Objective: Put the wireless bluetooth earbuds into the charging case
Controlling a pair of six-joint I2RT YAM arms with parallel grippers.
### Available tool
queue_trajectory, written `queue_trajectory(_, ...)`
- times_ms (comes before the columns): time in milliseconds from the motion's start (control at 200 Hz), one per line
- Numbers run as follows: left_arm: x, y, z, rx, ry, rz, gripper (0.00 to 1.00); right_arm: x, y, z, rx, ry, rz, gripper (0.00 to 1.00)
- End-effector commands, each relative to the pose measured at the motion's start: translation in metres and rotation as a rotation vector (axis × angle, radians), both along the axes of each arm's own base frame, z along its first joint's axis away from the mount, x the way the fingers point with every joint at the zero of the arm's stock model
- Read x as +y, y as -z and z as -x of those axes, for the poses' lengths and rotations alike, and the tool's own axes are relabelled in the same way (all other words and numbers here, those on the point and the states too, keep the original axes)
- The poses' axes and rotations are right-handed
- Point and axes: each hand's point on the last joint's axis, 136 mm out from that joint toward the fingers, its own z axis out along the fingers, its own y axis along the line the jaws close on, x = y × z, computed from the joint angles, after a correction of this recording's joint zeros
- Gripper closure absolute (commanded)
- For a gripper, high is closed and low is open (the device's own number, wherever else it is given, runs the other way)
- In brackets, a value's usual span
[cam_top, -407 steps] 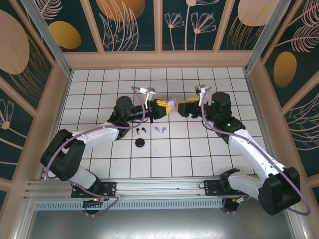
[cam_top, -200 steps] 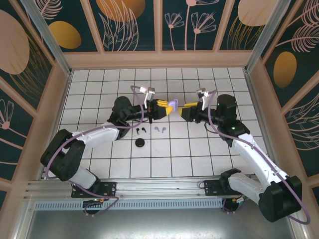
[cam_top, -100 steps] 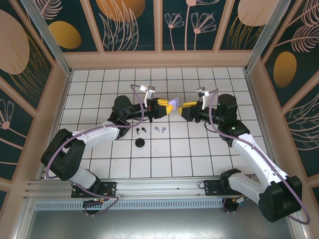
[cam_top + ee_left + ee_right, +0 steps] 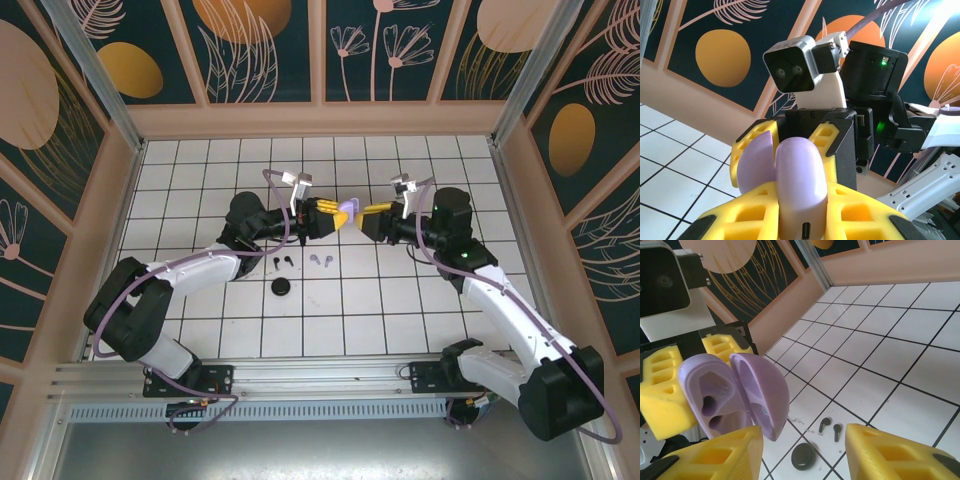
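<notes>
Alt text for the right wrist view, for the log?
An open lilac charging case, both sockets empty, sits clamped in the left gripper at the left, just beyond the spread yellow fingers of the right gripper. Below on the white tiles lie two black earbuds and a round black case.

My left arm (image 4: pixel 195 268) and right arm (image 4: pixel 505 310) are built alike: smooth white shell links between chunky black joint housings. Each rises from a black base (image 4: pixel 190 380) bolted to the metal rail at the near edge of the surface. A lilac cable (image 4: pixel 892 7) runs loosely along each arm and loops out at the wrist. My left end effector (image 4: pixel 335 213) and right end effector (image 4: pixel 362 211) carry bright yellow fingers (image 4: pixel 715 455) moulded as an open-cell lattice and mounted on black plates. Over the right one sits a white camera block (image 4: pixel 792 70) with a black face and two small lenses. Behind it, a boxy black motor housing (image 4: pixel 875 65) shows green lights.
</notes>
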Motion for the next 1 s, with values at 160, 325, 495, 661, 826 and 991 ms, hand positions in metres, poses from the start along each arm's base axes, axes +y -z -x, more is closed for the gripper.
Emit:
queue_trajectory(160,-0.001,-0.014,0.004,-0.041,0.027,0.041,1.00,0.010,-0.028,-0.005,-0.065,-0.021,-0.037,0.56)
queue_trajectory(325,-0.001,-0.012,0.005,-0.039,0.030,0.042,1.00,0.010,-0.030,-0.008,-0.069,-0.011,-0.038,0.58)
queue_trajectory(495,-0.001,-0.012,0.005,-0.038,0.032,0.043,1.00,0.010,-0.031,-0.011,-0.073,-0.004,-0.038,0.63)
queue_trajectory(661,-0.002,-0.013,0.005,-0.034,0.034,0.044,1.00,0.012,-0.031,-0.010,-0.072,-0.012,-0.039,0.74)
queue_trajectory(826,-0.003,-0.011,0.003,-0.025,0.035,0.041,1.00,0.017,-0.032,-0.006,-0.074,-0.033,-0.036,0.89)
queue_trajectory(991,-0.004,-0.008,0.001,-0.012,0.032,0.039,1.00,0.023,-0.033,-0.003,-0.078,-0.044,-0.029,1.00)
